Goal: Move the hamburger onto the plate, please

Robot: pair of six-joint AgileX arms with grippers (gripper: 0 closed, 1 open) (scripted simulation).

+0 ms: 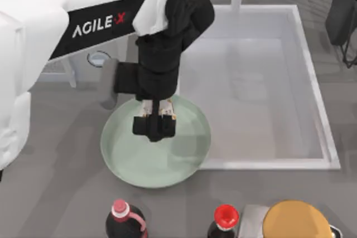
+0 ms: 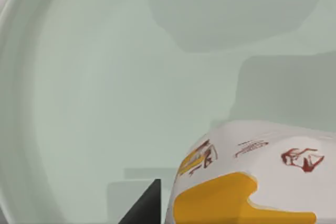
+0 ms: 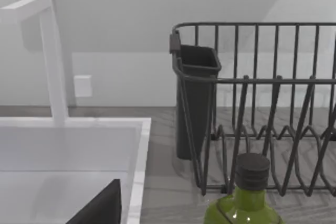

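The left tool [image 1: 154,128] is seen from above reaching down over the plate [image 1: 120,160], a pale mint-green dish that lies on the grey tabletop [image 1: 56,193] with its right rim overlapping the corner of the white sink [image 1: 312,82]. The tool is placed above the upper middle of the plate.

In the left wrist view the hamburger [image 2: 252,177] is seen close to the camera, wrapped in white paper with an orange-yellow patch and dark red print, with the plate's pale floor behind and around it. A dark finger [image 2: 144,205] of the tool is seen just beside the wrapped lump. Whether the fingers are pressed on the wrapper or slack cannot be told, nor whether the hamburger rests on the plate or hangs above it. The lump is roundish; no clear long axis or heading can be made out, since part of it is cut off by the picture's edge.

Along the near edge of the tabletop a dark bottle with a pink cap [image 1: 124,218], a bottle with a red cap [image 1: 225,221] and a smooth tan-orange dome [image 1: 295,221] are placed.

In the right wrist view a dark wire dish rack [image 3: 262,119] with a cutlery cup, a green bottle [image 3: 247,203], the sink's rim and a white faucet [image 3: 52,61] are shown; a dark corner of the right tool [image 3: 100,208] is seen, its opening not discernible.
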